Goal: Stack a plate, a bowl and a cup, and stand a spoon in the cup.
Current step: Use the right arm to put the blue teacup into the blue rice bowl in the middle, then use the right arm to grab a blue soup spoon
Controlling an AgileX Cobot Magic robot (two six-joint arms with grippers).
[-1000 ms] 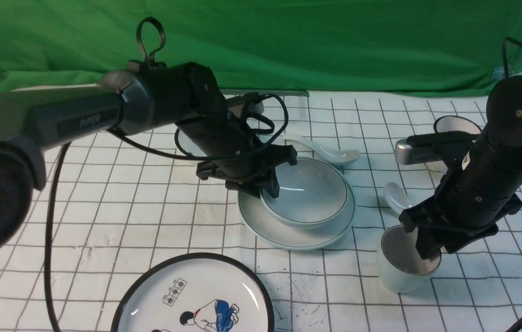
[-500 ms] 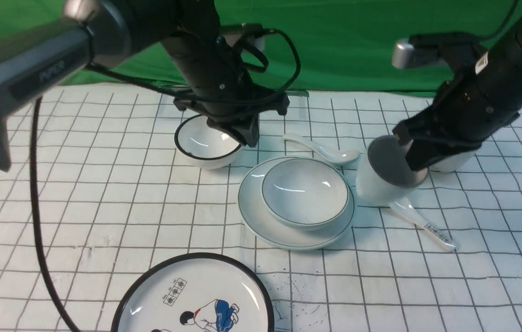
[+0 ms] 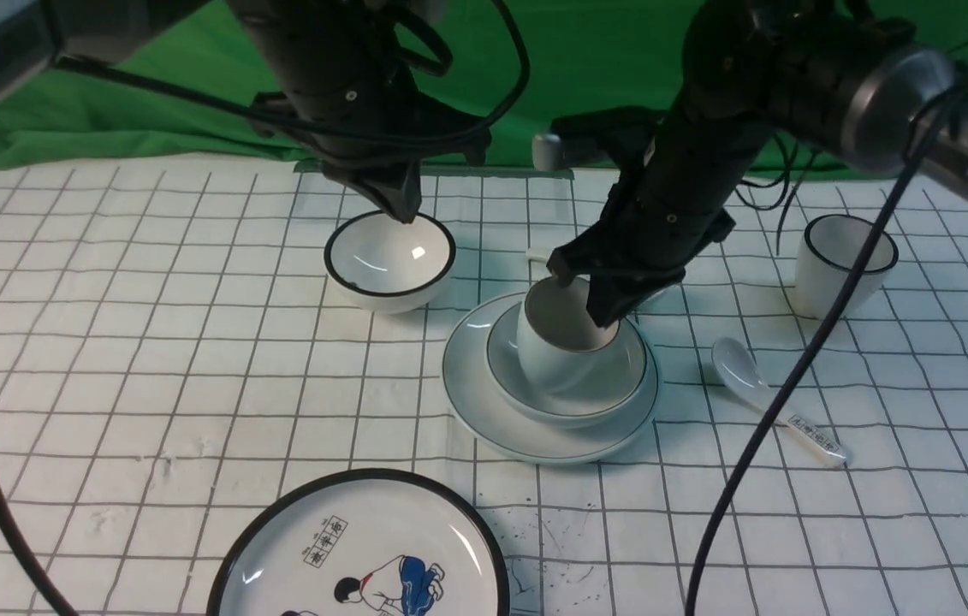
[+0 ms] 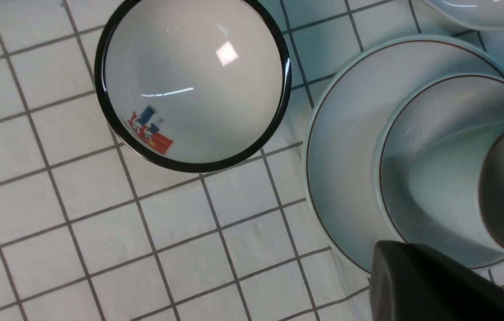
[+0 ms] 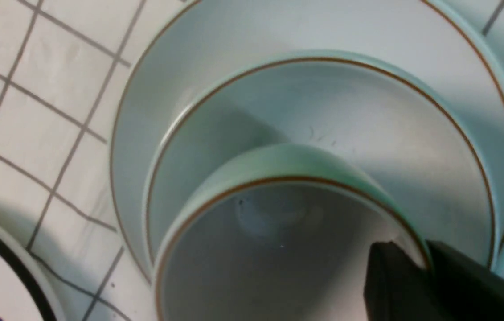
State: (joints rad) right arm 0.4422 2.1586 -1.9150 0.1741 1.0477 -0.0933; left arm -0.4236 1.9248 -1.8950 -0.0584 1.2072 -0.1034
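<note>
The plate (image 3: 484,411) lies mid-table with the bowl (image 3: 625,376) on it. My right gripper (image 3: 599,321) is shut on the rim of the cup (image 3: 548,364) and holds it tilted, its base down inside the bowl. The right wrist view shows one finger inside and one outside the cup wall (image 5: 278,165), over the bowl (image 5: 367,125) and plate (image 5: 153,89). My left gripper (image 3: 402,210) hangs shut and empty above the black-rimmed bowl (image 3: 389,257). Of the spoon only the handle tip (image 3: 535,254) shows behind my right arm.
A black-rimmed cup (image 3: 843,257) stands at the right. A white spoon with printed characters (image 3: 757,389) lies right of the plate. A black-rimmed cartoon plate (image 3: 364,556) sits at the front edge. Green cloth hangs behind the gridded table.
My right gripper has lifted the cup from the front right and carried it left, down into the bowl. My left gripper has left the bowl's rim and moved up and back over the black-rimmed bowl.
</note>
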